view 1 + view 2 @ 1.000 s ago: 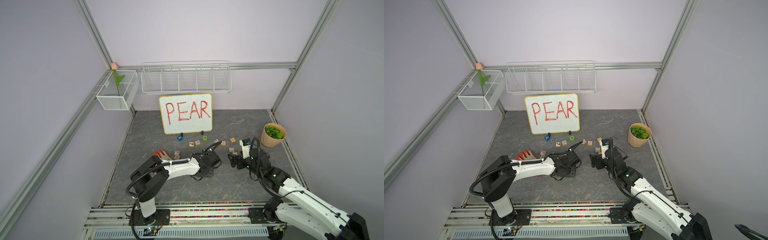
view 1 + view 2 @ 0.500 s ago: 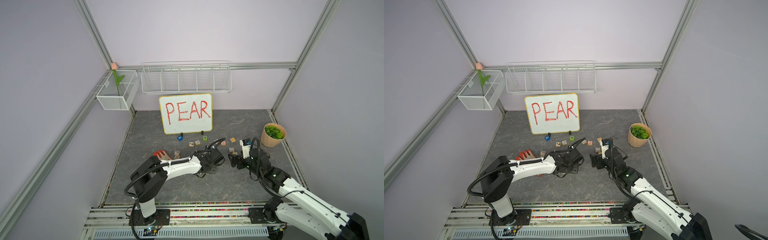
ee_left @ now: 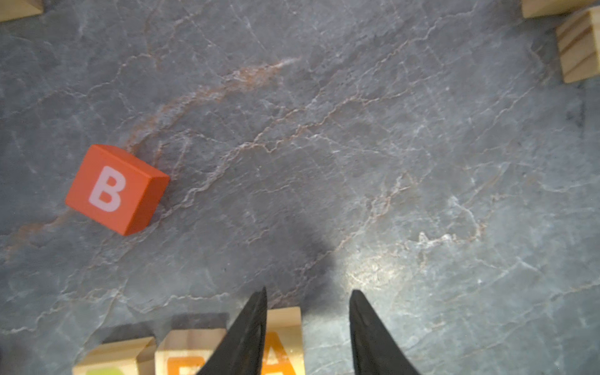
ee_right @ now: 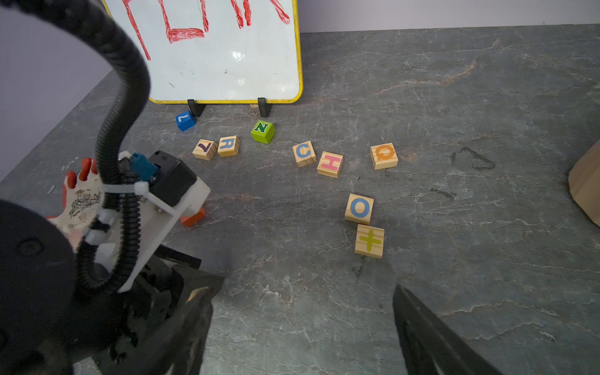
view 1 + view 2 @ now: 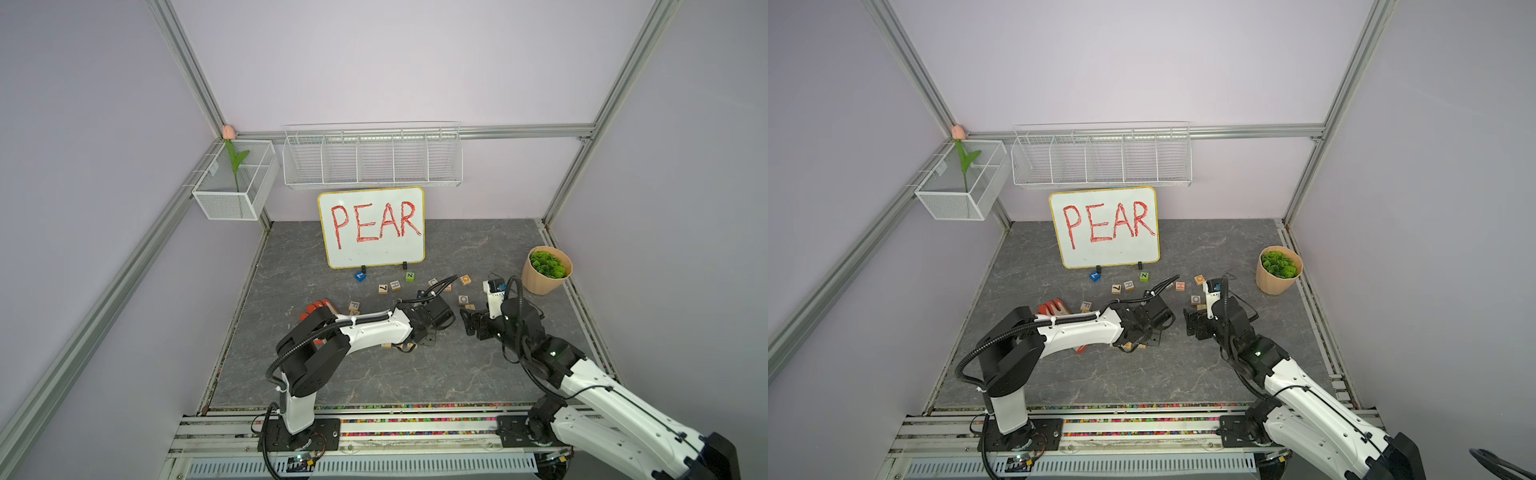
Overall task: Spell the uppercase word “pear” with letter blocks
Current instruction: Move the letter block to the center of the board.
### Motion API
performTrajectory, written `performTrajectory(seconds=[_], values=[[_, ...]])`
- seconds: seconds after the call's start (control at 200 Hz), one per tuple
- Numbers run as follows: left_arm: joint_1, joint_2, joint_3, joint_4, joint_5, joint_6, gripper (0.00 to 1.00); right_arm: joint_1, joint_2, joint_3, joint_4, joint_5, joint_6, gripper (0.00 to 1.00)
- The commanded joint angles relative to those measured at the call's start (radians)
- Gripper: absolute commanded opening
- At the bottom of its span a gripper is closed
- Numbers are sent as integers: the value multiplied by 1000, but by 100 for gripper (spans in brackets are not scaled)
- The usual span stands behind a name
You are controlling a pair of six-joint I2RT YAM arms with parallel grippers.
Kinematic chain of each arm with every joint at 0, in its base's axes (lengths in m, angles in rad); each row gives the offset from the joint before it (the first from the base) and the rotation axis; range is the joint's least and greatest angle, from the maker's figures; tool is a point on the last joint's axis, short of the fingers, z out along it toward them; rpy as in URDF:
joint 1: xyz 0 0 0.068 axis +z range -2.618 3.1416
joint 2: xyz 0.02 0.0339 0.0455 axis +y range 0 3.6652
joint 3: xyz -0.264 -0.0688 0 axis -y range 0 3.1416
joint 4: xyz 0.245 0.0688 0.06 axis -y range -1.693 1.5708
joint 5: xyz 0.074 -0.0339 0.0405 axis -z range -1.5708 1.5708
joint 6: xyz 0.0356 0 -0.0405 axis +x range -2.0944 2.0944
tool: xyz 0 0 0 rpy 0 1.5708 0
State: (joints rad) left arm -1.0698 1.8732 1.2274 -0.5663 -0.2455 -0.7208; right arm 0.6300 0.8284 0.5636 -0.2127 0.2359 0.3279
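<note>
In the left wrist view three pale-wood letter blocks stand in a row on the table: one whose letter is cut off (image 3: 112, 357), an orange E (image 3: 186, 352) and an orange A (image 3: 285, 341). My left gripper (image 3: 308, 292) hovers over the row's A end, open. One finger (image 3: 250, 328) overlaps the A block and the other (image 3: 370, 328) stands over bare table, clear of it. The R block (image 4: 228, 146) lies far back near the whiteboard, beside a 7 block (image 4: 204, 149). My right gripper (image 4: 302, 311) is wide open and empty, to the right of the left gripper (image 5: 417, 340).
An orange B cube (image 3: 117, 190) lies just behind the row. Wooden C (image 4: 304, 153), H (image 4: 330, 164), Q (image 4: 384, 156), O (image 4: 359, 208) and plus (image 4: 369, 241) blocks lie scattered, with blue L (image 4: 185, 120) and green N (image 4: 262, 131) cubes. Whiteboard (image 5: 371, 226), plant pot (image 5: 545, 270), glove (image 5: 318, 309).
The left arm's wrist has shifted a little to the right and back over the block row. The right arm has stayed where it was.
</note>
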Motion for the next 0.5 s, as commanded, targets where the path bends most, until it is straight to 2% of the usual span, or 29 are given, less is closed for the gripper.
performTrajectory(seconds=[0.0, 0.135, 0.495], values=[[1, 21, 34, -14, 8, 10, 43, -1, -27, 6, -12, 20, -10, 89], [2, 31, 37, -36, 6, 6, 37, -1, -37, 2, -19, 26, -9, 89], [2, 29, 27, -49, -3, 2, 36, -1, -35, -1, -19, 25, -6, 89]])
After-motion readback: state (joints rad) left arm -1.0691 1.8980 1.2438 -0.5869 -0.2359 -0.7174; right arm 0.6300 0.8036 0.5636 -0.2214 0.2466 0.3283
